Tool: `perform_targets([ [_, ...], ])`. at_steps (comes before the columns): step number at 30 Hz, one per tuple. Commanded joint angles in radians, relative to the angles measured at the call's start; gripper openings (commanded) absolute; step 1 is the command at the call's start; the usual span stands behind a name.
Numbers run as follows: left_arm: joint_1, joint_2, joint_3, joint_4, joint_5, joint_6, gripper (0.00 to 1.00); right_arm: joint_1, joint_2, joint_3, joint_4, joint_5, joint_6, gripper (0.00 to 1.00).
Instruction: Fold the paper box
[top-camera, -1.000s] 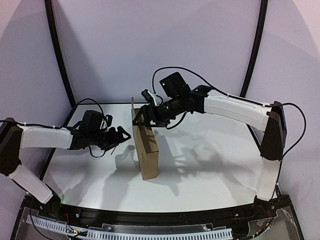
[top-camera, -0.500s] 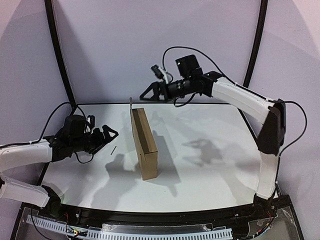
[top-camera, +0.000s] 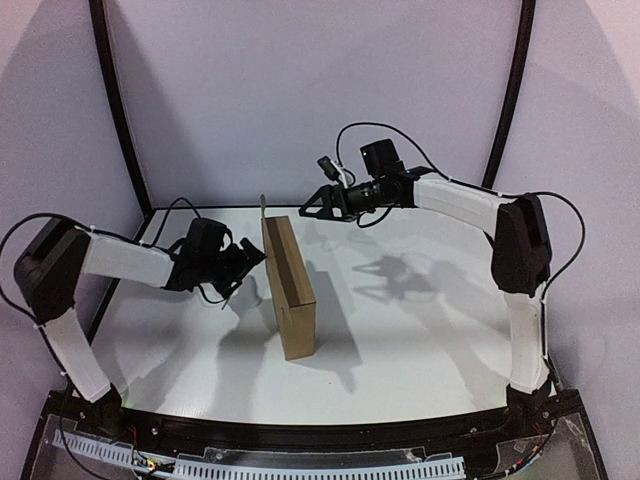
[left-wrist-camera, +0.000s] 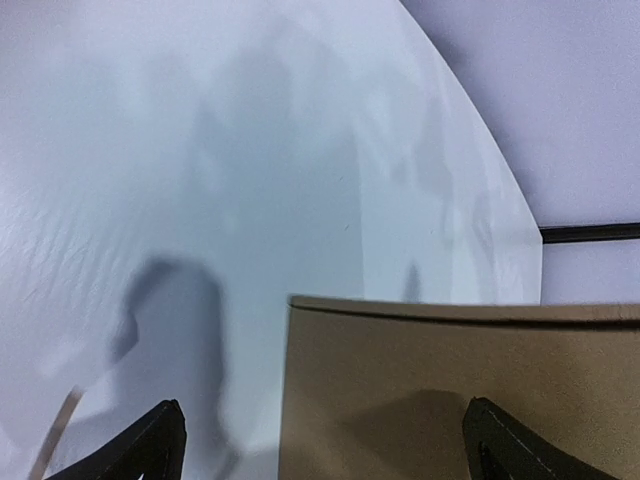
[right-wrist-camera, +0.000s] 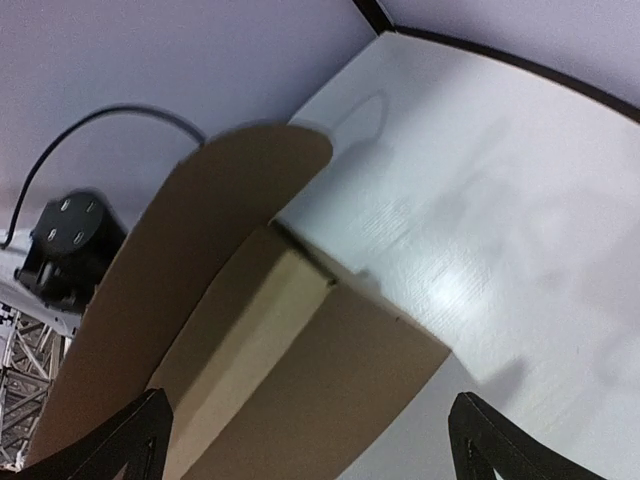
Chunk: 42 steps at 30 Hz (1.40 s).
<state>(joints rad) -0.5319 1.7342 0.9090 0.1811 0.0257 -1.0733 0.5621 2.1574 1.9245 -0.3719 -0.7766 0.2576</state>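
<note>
The table (top-camera: 420, 340) is a smooth matte white sheet with a curved near edge. At its centre the box (top-camera: 290, 290) stands on a long narrow side, running from 6 to 12 o'clock. It is plain brown cardboard, unprinted, a slim rectangular slab with crisp creases. At its far end a rounded flap (right-wrist-camera: 200, 230) stands up past the body. Beside it at 9 o'clock the left arm, white-shelled with black joints, reaches low across the table from the left edge. The left gripper (top-camera: 243, 262) points at the box's broad left face; its black fingers are spread wide and clasp nothing. Its wrist view shows that tan face just ahead, and a thin pale strip (left-wrist-camera: 58, 438) lying on the table near the left finger. Further off, at about 1 o'clock of the box, the right arm is bent high at its elbow and stretches leftward above the table. The right gripper (top-camera: 310, 208) hangs to the right of the box's far end, released, fingers apart and touching nothing. Behind stands a plain lilac wall (top-camera: 300, 90).
</note>
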Motion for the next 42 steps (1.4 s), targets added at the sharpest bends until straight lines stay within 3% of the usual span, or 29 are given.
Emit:
perform_targets([
  [1, 0.013, 0.088, 0.138, 0.018, 0.066, 0.032, 0.99, -0.001, -0.164, -0.144, 0.118, 0.046, -0.007, 0.98],
  [7, 0.042, 0.215, 0.252, 0.041, 0.164, 0.076, 0.99, -0.001, -0.268, -0.306, 0.134, 0.044, 0.022, 0.98],
  [11, 0.044, 0.343, 0.398, 0.076, 0.341, 0.128, 0.99, -0.002, -0.331, -0.395, 0.137, 0.053, 0.028, 0.98],
  [19, 0.043, 0.542, 0.646, 0.124, 0.678, 0.235, 0.99, -0.005, -0.429, -0.465, 0.097, 0.151, -0.001, 0.98],
  [25, 0.037, 0.606, 0.735, 0.163, 0.906, 0.313, 0.99, -0.036, -0.481, -0.507, 0.104, 0.188, 0.003, 0.98],
  [30, 0.022, 0.634, 0.803, 0.061, 1.046, 0.425, 0.99, -0.066, -0.516, -0.508, 0.072, 0.245, -0.108, 0.98],
  [33, 0.025, 0.639, 0.856, -0.032, 1.053, 0.521, 0.98, -0.084, -0.535, -0.477, 0.027, 0.242, -0.300, 0.98],
  [36, 0.032, 0.629, 0.929, -0.262, 0.959, 0.654, 0.97, -0.085, -0.524, -0.402, -0.087, 0.237, -0.557, 0.98],
  [39, 0.040, 0.581, 1.008, -0.496, 0.734, 0.772, 0.97, -0.086, -0.497, -0.339, -0.149, 0.236, -0.727, 0.98],
  [42, 0.047, 0.495, 1.041, -0.660, 0.398, 0.806, 0.99, -0.088, -0.454, -0.265, -0.193, 0.259, -0.809, 0.98],
])
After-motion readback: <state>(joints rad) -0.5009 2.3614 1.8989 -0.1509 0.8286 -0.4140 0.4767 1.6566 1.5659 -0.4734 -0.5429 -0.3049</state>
